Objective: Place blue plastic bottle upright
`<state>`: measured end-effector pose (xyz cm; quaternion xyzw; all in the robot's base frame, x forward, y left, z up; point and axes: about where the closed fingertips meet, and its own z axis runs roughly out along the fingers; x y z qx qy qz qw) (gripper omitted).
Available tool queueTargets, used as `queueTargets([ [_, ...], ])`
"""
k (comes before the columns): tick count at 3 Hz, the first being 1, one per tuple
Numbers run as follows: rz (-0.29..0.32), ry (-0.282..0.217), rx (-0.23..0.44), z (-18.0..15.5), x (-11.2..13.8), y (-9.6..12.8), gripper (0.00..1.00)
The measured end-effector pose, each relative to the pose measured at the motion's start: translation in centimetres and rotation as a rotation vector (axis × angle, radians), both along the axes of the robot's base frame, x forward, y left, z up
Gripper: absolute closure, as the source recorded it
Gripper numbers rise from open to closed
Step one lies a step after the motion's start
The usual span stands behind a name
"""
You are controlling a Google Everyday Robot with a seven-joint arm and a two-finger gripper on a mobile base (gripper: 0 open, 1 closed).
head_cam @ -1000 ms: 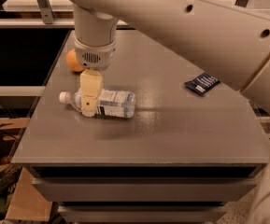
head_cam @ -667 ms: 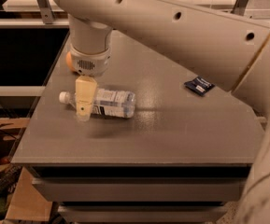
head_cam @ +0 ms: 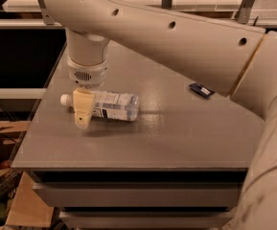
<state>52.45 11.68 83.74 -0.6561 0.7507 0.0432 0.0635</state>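
Observation:
The blue plastic bottle [head_cam: 110, 105] lies on its side at the left of the grey table [head_cam: 167, 133]. It is clear and pale bluish, with a white-blue label, and its white cap [head_cam: 65, 99] points left. My gripper [head_cam: 83, 110] hangs from the thick white arm and has come down over the bottle's neck end, just right of the cap. Its cream tip shows in front of the bottle on the near side. The bottle rests on the table surface.
A flat dark-blue snack wrapper [head_cam: 201, 90] lies at the right of the table. The big white arm [head_cam: 176, 37] spans the back of the table and hides what is behind it. The table's left edge is close to the cap. Boxes and clutter sit on the floor at lower left.
The gripper has moved slightly left and lower along the bottle toward its cap. The bottle has not moved. The orange seen behind the wrist earlier is now hidden by the arm.

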Motion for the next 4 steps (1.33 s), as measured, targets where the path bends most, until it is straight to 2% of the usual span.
queueTargets([
  [2, 0.000, -0.010, 0.012, 0.6, -0.5, 0.0, 0.64],
  [3, 0.016, -0.030, 0.026, 2.1, -0.6, -0.1, 0.88],
  [4, 0.040, -0.064, 0.112, 5.0, -0.7, -0.3, 1.00],
])
